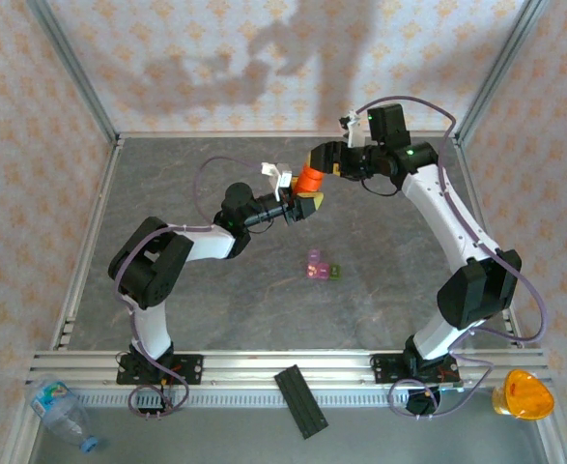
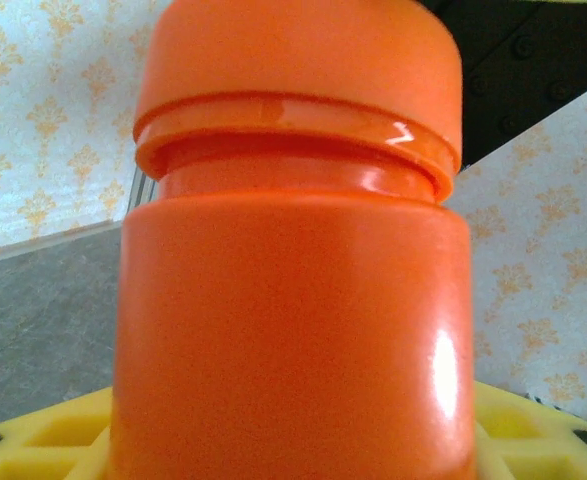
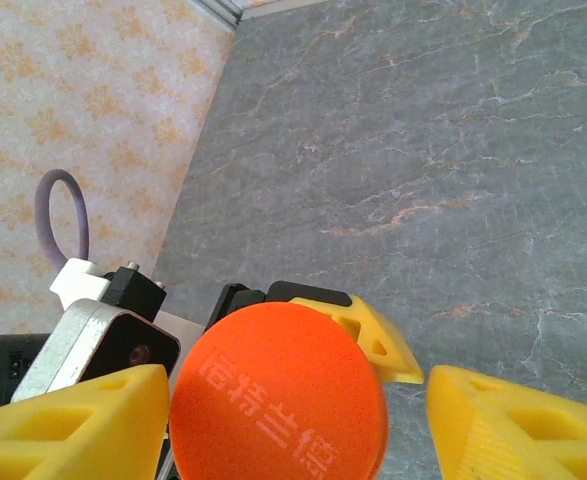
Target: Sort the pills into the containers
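Above the table, our left gripper grips the orange bottle; the right gripper stands open around its cap; the containers seem empty.

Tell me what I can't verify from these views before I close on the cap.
- Contents of the orange bottle: opaque wall, cap on, every view.
- Containers: too small in the top view to tell lids or contents.
- Left gripper fingertips: hidden behind the bottle in the left wrist view.
- Right gripper: fingers cut off by the bottom edge of the right wrist view; contact with the cap unclear.
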